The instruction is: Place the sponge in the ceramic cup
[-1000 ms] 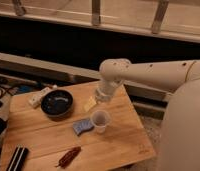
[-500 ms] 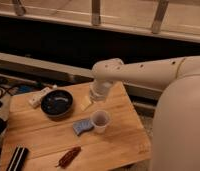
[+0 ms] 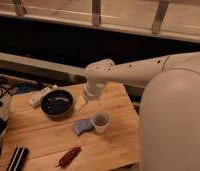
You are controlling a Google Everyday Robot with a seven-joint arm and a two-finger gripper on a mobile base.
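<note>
Wooden table [image 3: 43, 137] under a dark wall and railing [image 3: 96, 12]. The sponge [image 3: 82, 126] lies just left of the cup [image 3: 100, 121] (upright, mid-table). The gripper [image 3: 83, 102] hangs between bowl [image 3: 57, 103] and cup, beyond the sponge; I cannot tell its state. A reddish stick [image 3: 69, 156] lies nearer.

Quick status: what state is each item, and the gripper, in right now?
ceramic cup: upright, mouth up.
sponge: flat on the table beside the cup, not in it.
bowl: upright on the table.
gripper: over the table between bowl and cup, not at the sponge.
</note>
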